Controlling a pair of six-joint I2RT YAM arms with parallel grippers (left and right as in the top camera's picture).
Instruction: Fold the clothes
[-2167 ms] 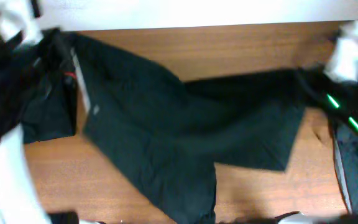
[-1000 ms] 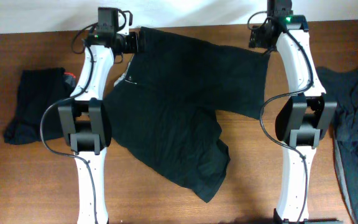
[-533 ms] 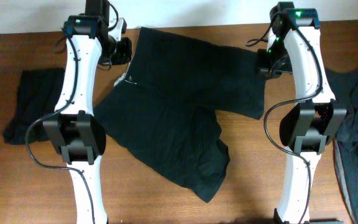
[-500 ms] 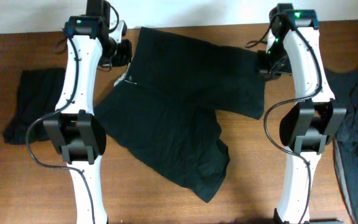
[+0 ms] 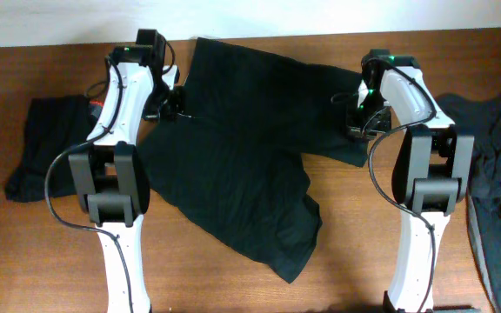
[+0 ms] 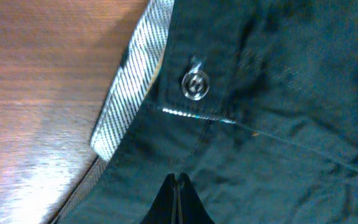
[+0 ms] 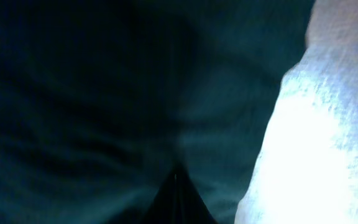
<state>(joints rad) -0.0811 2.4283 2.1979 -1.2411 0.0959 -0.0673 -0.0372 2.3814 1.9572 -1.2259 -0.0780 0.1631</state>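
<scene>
Left gripper [image 5: 174,103] and right gripper [image 5: 359,122] are sitting closed tight over the shorts [image 5: 250,156] at their side edges. Limp, light fabric, so I'm favoring pinching the waistband [image 6: 132,93].

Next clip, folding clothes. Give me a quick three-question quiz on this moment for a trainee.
1. True or false: the left gripper stands wide open over the wide black fabric shorts.
2. Beside the round silver button lies: A red zip, B pale striped waistband strip, C blue pocket.
3. Which arm is nearer the small dark folded garment?
Key: 1 false, it is shut; 2 B; 3 left.
</scene>
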